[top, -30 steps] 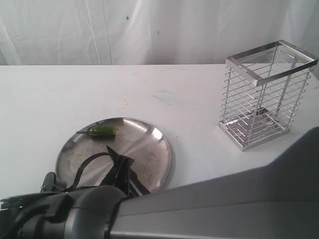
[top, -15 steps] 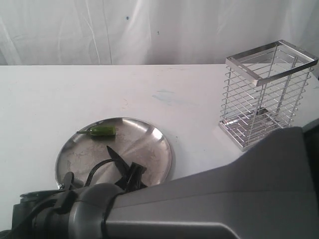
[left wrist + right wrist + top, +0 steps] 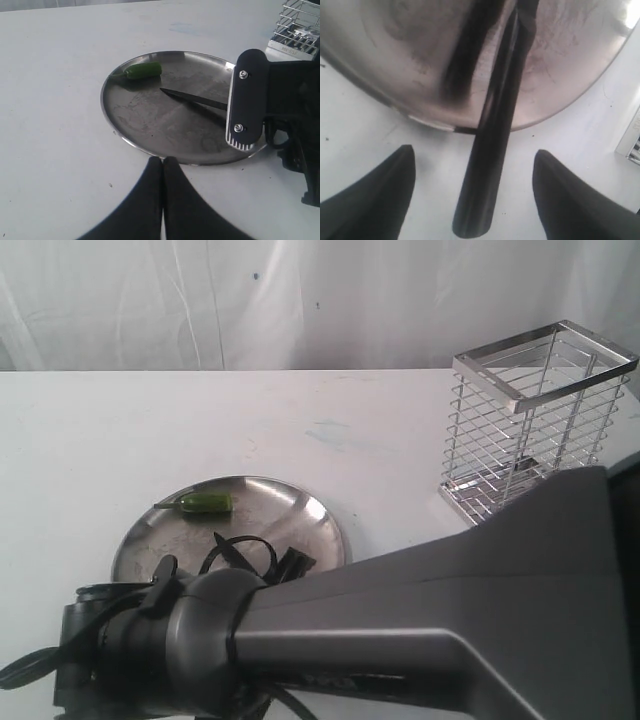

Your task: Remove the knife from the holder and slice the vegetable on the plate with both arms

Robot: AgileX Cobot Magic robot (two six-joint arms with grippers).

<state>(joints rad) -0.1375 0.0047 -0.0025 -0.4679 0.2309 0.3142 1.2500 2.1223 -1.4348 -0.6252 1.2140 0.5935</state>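
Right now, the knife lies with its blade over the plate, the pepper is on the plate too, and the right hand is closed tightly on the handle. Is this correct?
Not quite: the right hand is open, not closed on the knife. The right wrist view shows its fingers apart on either side of the handle, not touching it. The rest is correct.

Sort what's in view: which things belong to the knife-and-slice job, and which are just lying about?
Job:
- knife, lying on the plate
- pepper
- holder
- left gripper, shut
- right gripper, open either side of the knife handle

Just there:
- table
- blue smudge on it
- curtain
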